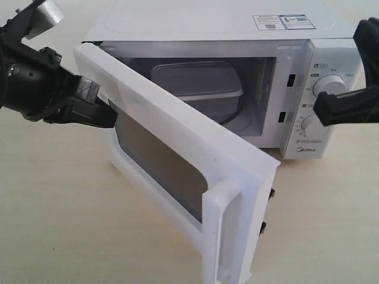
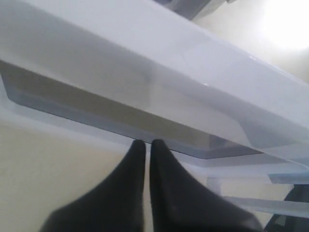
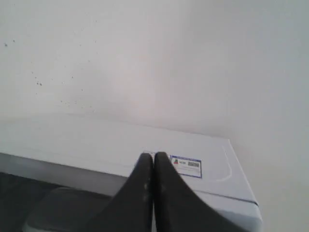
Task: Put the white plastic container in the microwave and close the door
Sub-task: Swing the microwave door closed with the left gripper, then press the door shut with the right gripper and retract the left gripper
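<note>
The white plastic container (image 1: 198,83) sits inside the microwave (image 1: 237,29) on the turntable, lid on. The door (image 1: 177,121) stands about half open, with its dark window (image 1: 160,160) and long white handle (image 1: 222,234) facing outward. My left gripper (image 1: 111,117) is shut and empty, its tips against the door's outer face near the hinge side. In the left wrist view the left gripper (image 2: 147,143) touches the window's edge on the door (image 2: 145,72). My right gripper (image 1: 318,110) hovers shut in front of the dials (image 1: 328,86). The right gripper (image 3: 153,155) holds nothing.
The microwave stands on a pale wooden table (image 1: 53,207). Black latch hooks (image 1: 272,193) stick out of the door's free edge. A sticker (image 3: 186,165) marks the microwave's top, and a plain white wall (image 3: 154,58) lies behind it.
</note>
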